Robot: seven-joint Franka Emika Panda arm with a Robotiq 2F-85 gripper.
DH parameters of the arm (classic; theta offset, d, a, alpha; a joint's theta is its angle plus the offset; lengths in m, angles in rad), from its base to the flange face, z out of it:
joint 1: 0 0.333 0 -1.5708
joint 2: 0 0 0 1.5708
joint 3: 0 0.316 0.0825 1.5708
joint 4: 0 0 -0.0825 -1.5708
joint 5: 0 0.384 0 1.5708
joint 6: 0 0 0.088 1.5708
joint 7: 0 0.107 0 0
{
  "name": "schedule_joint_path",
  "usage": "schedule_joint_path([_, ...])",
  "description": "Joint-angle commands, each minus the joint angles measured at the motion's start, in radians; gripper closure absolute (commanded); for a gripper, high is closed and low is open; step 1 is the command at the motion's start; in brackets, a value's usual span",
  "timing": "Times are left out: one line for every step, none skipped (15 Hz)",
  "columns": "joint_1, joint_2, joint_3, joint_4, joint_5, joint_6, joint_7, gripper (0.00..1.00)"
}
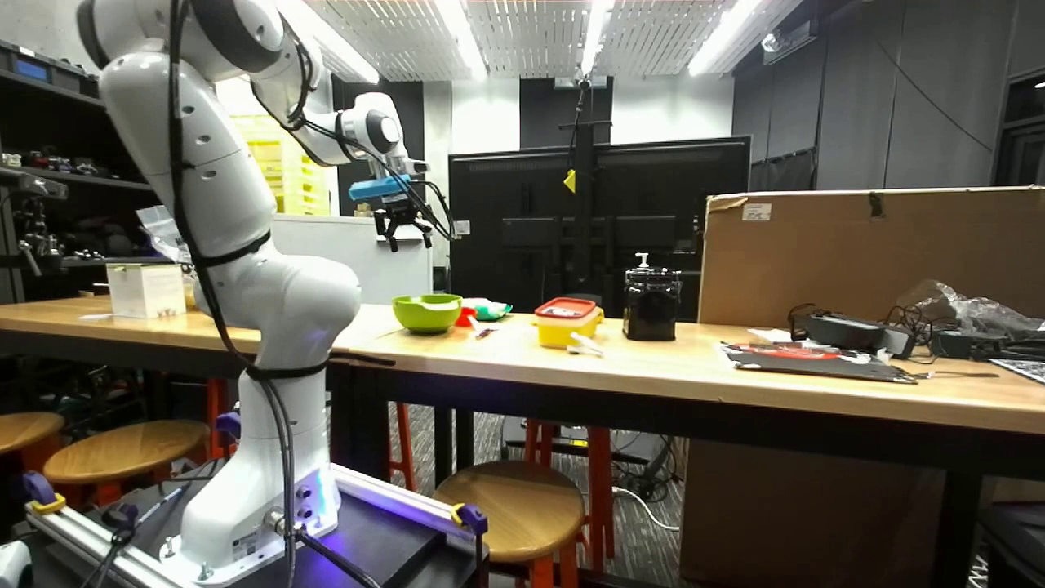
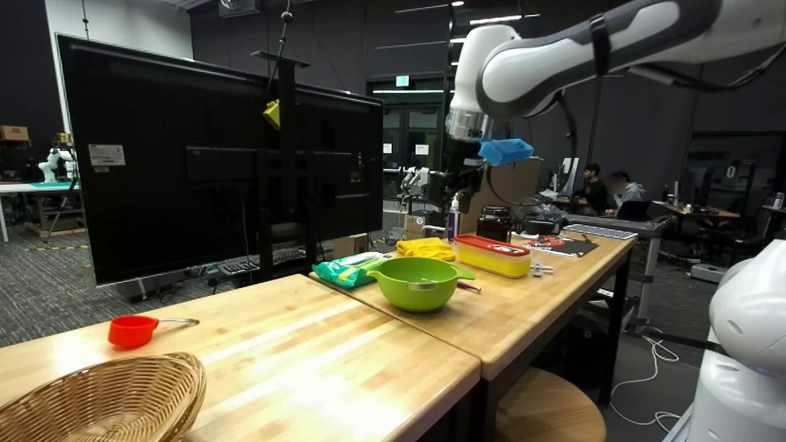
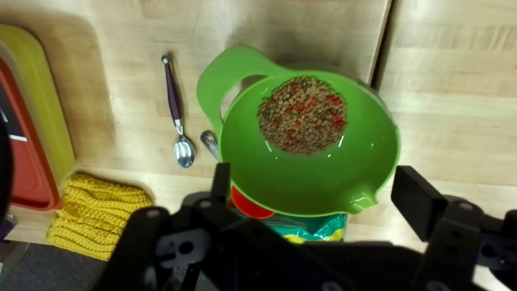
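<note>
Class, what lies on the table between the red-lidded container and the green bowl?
The wrist view shows a purple-handled spoon there, and, nearer the green bowl, a metal piece partly hidden by its rim.

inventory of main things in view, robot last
Tables: 2, tan, foreground
Bowl: 1, green, table
Pellets: many, brown and red, in bowl
Spoon: 1, purple-handled, beside bowl
Basket: 1+, tan, table
Cups: 2, red, tables
Packet: 1, green, beside bowl
Container: 1, yellow/red, table
Cloth: 1, yellow, beside container
Jar: 1, black, table
Screen: 1, black, behind tables
Stools: 3+, brown, by tables
Arm: 1, white, beside tables
Gripper: 1, black, above bowl, open
</note>
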Motion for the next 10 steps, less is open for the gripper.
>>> schedule_joint_path([0.004,0.069,-0.018,0.052,-0.019,0.010,0.007,0.00])
schedule_joint_path([-0.003,0.130,-0.022,0.101,-0.023,0.014,0.007,0.00])
schedule_joint_path([-0.005,0.174,-0.024,0.137,-0.024,0.014,0.007,0.00])
schedule_joint_path([-0.005,0.203,-0.025,0.160,-0.024,0.014,0.007,0.00])
schedule_joint_path([-0.004,0.216,-0.025,0.172,-0.023,0.014,0.007,0.00])
schedule_joint_path([-0.004,0.218,-0.024,0.176,-0.023,0.013,0.007,0.00])
schedule_joint_path([-0.013,0.233,-0.021,0.182,-0.052,0.017,0.014,0.00])
schedule_joint_path([-0.018,0.241,-0.026,0.184,-0.062,0.018,0.011,0.00])
schedule_joint_path([-0.029,0.250,-0.031,0.187,-0.092,0.014,0.014,0.00])
schedule_joint_path([-0.037,0.255,-0.038,0.186,-0.117,0.014,0.024,0.00])
